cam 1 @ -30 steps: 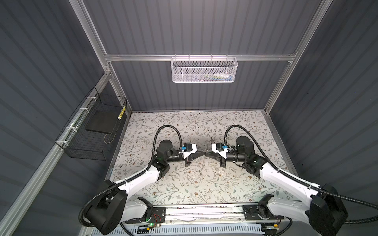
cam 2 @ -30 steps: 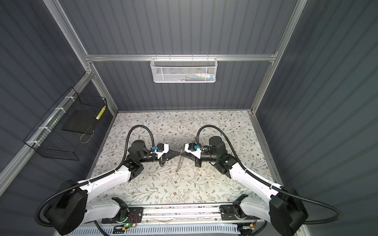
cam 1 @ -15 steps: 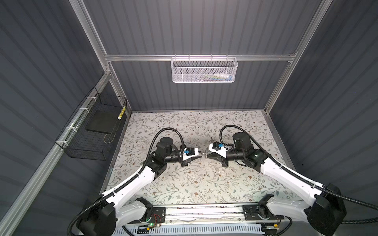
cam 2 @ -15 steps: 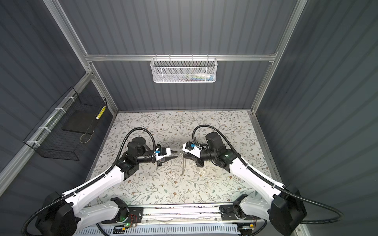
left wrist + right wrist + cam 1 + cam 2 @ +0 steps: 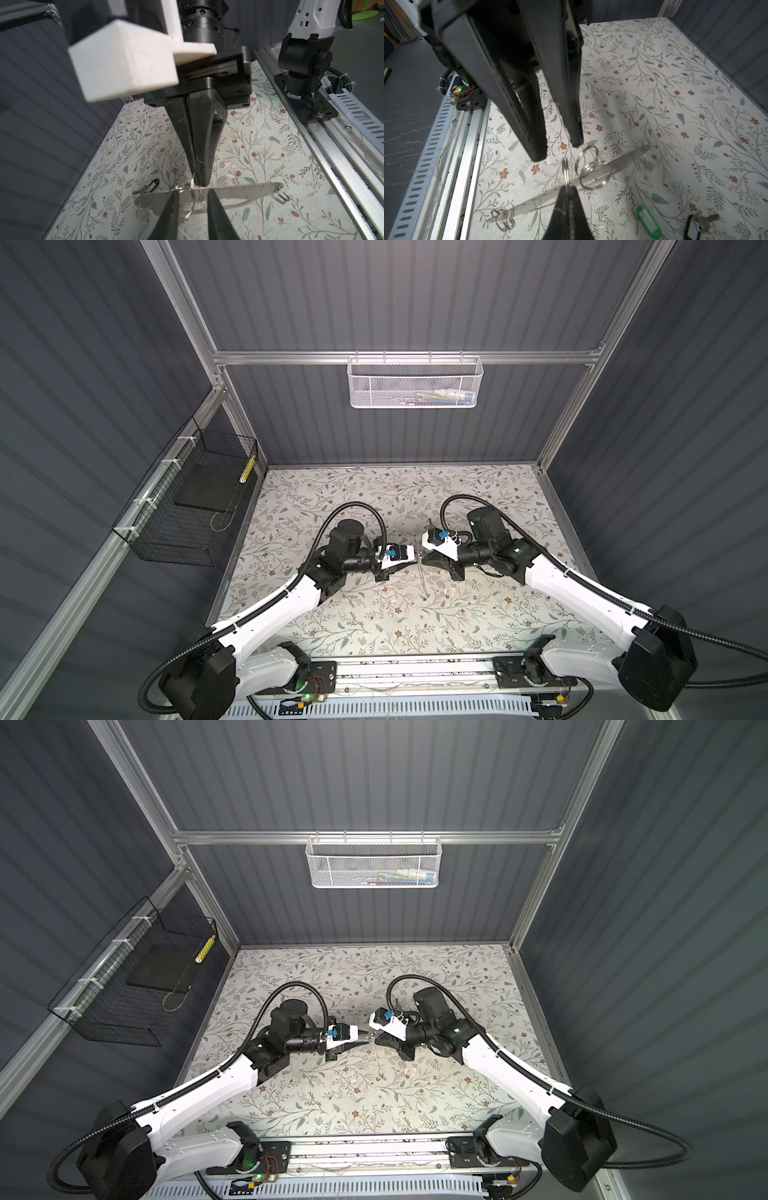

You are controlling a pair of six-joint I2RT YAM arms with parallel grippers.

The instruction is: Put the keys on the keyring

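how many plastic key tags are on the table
2. The green tag lies flat on the table. The dark tag, with a key at its end, lies close beside it. More could be hidden from view.

- Both the left arm (image 5: 270, 610) and the right arm (image 5: 582, 593) have glossy white shells with chunky black joints, pretty clean looking.
- We see a ribbed black cable (image 5: 357, 506) coming off each wrist.
- There are small blue bits (image 5: 390, 551) on the white wrist mounts. Maybe clips, they're too small for us to tell.
- The right gripper (image 5: 198, 184) has matte black fingers (image 5: 199, 141) tapering to points, small silver screws (image 5: 216, 112) on the side, and a blocky white printed mount (image 5: 124, 60).
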